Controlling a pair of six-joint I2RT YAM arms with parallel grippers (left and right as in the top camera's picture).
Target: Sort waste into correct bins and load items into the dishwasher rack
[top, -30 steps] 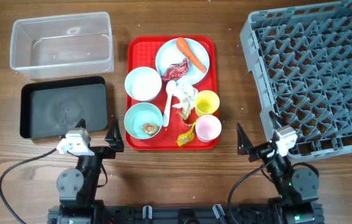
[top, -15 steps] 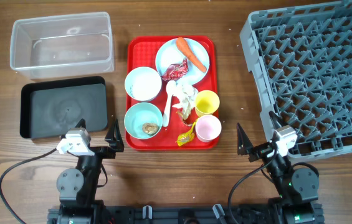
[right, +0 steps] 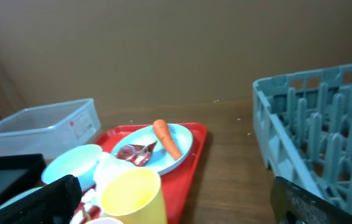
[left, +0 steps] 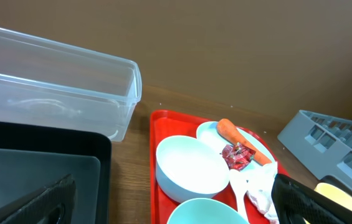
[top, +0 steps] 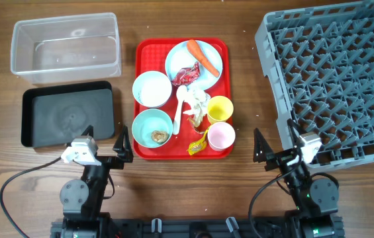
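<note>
**Left gripper**: jaws wide apart, gripping nothing. It sits well above the table, by the near right corner of the black tray.

**Right gripper**: jaws wide apart, gripping nothing. It sits just beside the near left corner of the rack.

**Tub**: far left of the table, directly behind the black tray.

**Rack**: right side of the table, turned slightly askew.

**Red tray**: mid-table, between the bins and the rack. Contents:
- Plate, far right corner. The carrot lies slantwise on it, and the red wrapper is at its near left.
- Far bowl, left side, beside the plate.
- Near bowl, near left corner, with the brown lump inside.
- Spoon, between the bowls and the cups, scoop end toward the plate.
- Tissue, just right of the spoon, against the yellow cup.
- Yellow cup, upright, right side.
- Pink cup, upright, near right corner, just beside the yellow cup.
- Yellow wrapper, near edge, left of the pink cup.
</note>
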